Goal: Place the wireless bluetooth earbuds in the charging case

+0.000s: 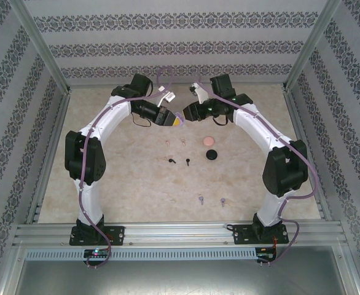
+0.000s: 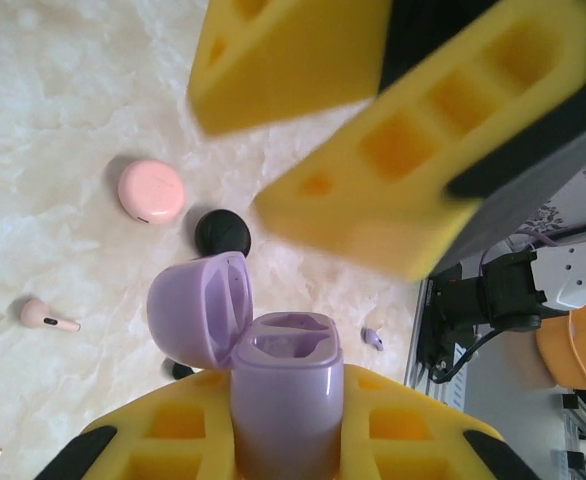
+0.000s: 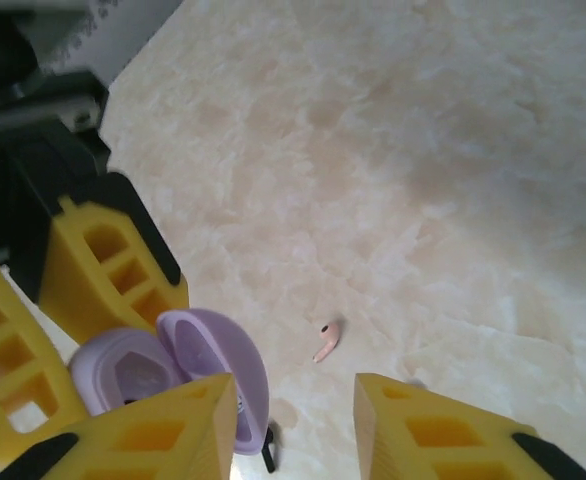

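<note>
Now left gripper (image 2: 285,440) clamps the open purple case (image 2: 283,375) aloft; right gripper (image 3: 293,425), jaws apart, should fetch the purple earbuds (image 1: 200,198) (lying on the counter (image 1: 137,184), well apart), case held level.

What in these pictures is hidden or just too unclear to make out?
Left wrist view: base of the purple case, held in the left gripper, cut by the bottom edge.
Right wrist view: its sockets, blurred, partly behind the right gripper.
Top view: earbuds, too small for detail.
</note>
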Motion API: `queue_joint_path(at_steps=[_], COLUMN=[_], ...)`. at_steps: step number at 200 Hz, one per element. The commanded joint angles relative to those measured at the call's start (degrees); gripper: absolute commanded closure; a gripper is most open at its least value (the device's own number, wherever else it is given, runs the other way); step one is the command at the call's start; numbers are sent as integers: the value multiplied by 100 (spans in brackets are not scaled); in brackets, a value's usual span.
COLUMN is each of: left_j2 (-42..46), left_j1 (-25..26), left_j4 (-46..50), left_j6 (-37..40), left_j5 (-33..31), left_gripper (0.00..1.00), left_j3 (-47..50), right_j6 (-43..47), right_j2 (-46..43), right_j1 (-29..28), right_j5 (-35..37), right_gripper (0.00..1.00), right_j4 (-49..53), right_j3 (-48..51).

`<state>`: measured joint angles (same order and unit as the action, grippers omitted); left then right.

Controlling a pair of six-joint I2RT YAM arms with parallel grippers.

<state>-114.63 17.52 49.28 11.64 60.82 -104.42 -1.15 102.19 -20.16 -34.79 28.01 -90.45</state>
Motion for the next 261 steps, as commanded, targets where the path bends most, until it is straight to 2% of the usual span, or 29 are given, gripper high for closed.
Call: queue_joint_path(at_steps=[1, 39, 67, 87, 107, 125, 159, 191, 206, 261], left_j2=[325, 795, 1394, 1893, 2336, 2560, 2630, 2621, 2574, 2670], left_j1=[6, 2, 6, 12, 19, 34, 148, 434, 562, 753], left_j4=[-374, -1337, -2815, -4271, -6011, -7170, -8710, -10146, -10618, -11306], left_j6=[-59, -469, -1021, -1425, -1859, -2078, -2280, -2020, -1923, -1949], left_j5=[38, -309, -892, -1331, -1862, -2283, -2672, -3332, -3611, -4205], left_gripper=[100, 100, 100, 100, 100, 100, 100, 100, 100, 100], left_j3=[194, 795, 1629, 2471, 3464, 4137, 5003, 5817, 6035, 6432], right_j6=[-557, -1282, -1693, -1906, -2190, -2535, -3323, -3986, -4216, -4813], right_j2=[-602, -1140, -1568, -1907, -2159, -2327, -2517, -2644, -2634, -2237], right_j1=[188, 337, 270, 91, -302, -766, -1511, -2030, -2260, -3010], right_j5=[-39, 620, 1155, 1548, 1878, 2218, 2789, 3133, 3206, 3483], right_gripper=[56, 44, 43, 42, 42, 42, 43, 43, 44, 47], right_j4=[-254, 453, 925, 1149, 1243, 1237, 1229, 1288, 1284, 1270], right_j3=[146, 556, 1223, 1850, 2511, 3052, 3749, 4154, 4286, 4361])
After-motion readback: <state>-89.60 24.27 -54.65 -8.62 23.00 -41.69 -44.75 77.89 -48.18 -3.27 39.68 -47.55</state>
